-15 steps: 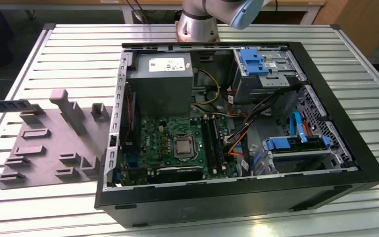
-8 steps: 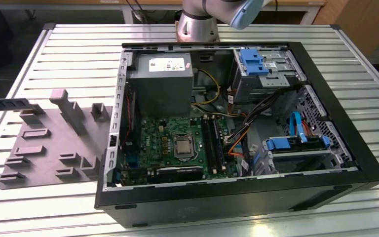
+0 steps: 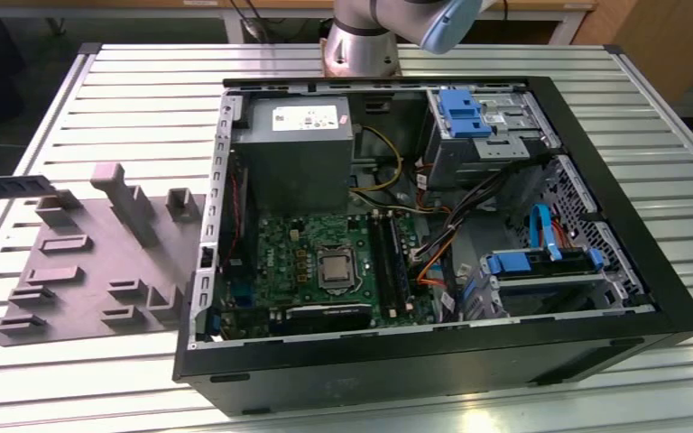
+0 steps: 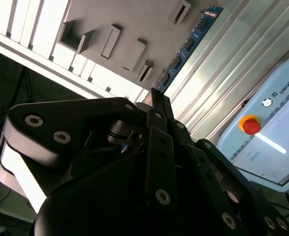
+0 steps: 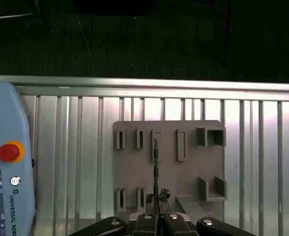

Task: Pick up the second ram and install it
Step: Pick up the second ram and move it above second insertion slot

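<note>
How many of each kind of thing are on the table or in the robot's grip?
open computer case: 1
grey tray: 1
second ram, held in the jaws: 1
control pendant with red button: 1
Total: 4

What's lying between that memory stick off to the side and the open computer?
In the exterior view, the grey tray with raised blocks lies between the second ram and the open computer case, flat on the slatted table.
</note>
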Robot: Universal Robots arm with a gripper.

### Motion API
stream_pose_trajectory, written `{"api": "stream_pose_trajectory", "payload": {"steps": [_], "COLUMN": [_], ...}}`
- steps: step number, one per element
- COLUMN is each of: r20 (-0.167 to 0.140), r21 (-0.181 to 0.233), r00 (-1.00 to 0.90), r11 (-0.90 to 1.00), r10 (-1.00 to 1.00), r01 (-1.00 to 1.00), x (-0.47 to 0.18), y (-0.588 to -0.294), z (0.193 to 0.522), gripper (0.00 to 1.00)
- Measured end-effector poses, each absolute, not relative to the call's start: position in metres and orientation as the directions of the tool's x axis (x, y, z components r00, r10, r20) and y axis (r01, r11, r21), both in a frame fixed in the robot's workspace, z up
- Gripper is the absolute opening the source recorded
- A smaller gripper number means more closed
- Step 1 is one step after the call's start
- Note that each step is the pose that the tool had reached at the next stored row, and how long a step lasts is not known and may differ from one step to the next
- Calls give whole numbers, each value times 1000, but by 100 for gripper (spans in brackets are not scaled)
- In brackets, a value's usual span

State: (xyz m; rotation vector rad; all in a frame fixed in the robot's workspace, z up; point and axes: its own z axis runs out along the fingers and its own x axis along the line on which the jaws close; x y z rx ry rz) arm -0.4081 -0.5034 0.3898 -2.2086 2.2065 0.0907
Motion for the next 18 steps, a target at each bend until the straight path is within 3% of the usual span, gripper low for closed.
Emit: {"api": "stream_pose_trajectory", "payload": {"steps": [18], "r20": [-54], "r21": [28], "r00": [0], "r11": [-2], "r10": [-999], "r01": [-1000], "x": [-408], "y": [-503], "z": [401], "gripper": [11]}}
